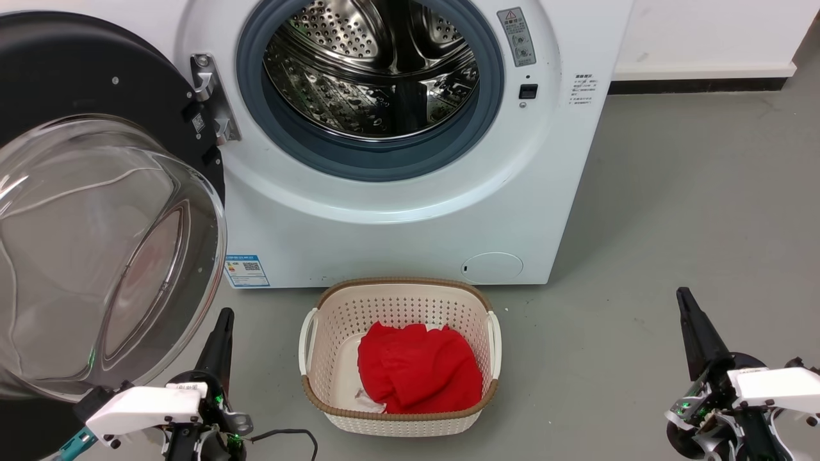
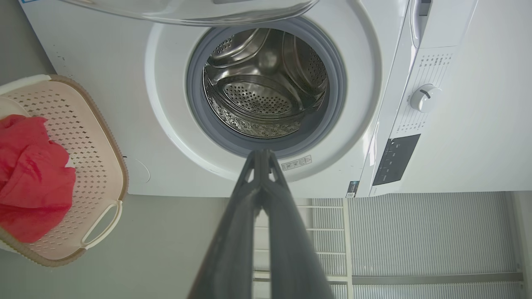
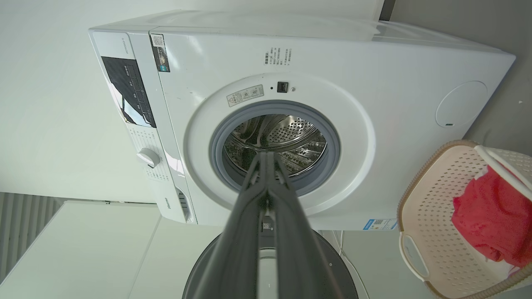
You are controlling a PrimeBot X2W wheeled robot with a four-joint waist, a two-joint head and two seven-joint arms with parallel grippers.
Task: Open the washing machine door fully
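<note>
Washing machine door (image 1: pixel 96 211) stands wide, left of the washing machine (image 1: pixel 410 218); left gripper (image 1: pixel 224 317) & right gripper (image 1: pixel 684 297) pinched together, empty; if more's needed, nudge rim gently.

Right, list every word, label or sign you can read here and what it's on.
"Hisense", probably: brand mark on the washing machine.
Blue label sticker: QR code, print too small to read.
Grey warning sticker: triangle sign, text too small.
Printed lines right of the drum: unreadable.
</note>
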